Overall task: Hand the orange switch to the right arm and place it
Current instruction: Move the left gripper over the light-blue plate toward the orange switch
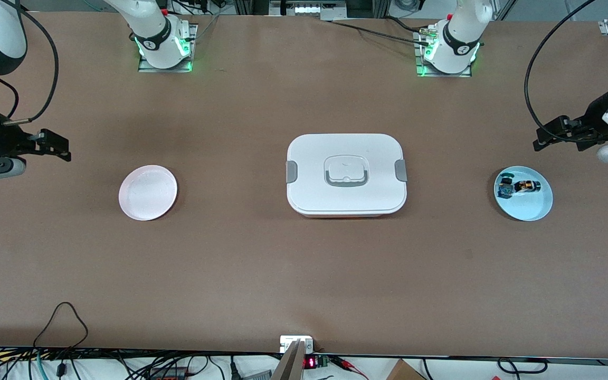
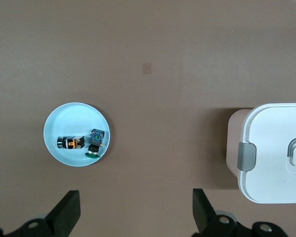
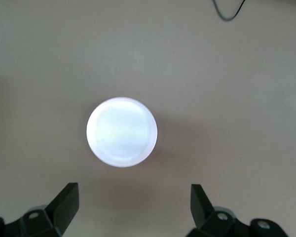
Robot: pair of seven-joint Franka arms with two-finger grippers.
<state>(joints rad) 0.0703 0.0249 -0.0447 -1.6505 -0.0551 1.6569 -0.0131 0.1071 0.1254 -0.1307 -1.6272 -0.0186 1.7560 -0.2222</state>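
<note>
The orange switch (image 1: 526, 186), a tiny dark body banded with orange, lies on its side in the pale blue dish (image 1: 539, 208) at the left arm's end of the surface (image 1: 304, 274), just beside a small blue-and-green part (image 1: 505, 187). A white lidded box (image 1: 346, 153) with grey clasps sits mid-surface, and a white dish (image 1: 148, 192) holding nothing lies toward the right arm's end. The left claw (image 2: 135, 210) hangs spread over the surface near the blue dish, and the right claw (image 3: 134, 205) hangs spread near the white dish.
</note>
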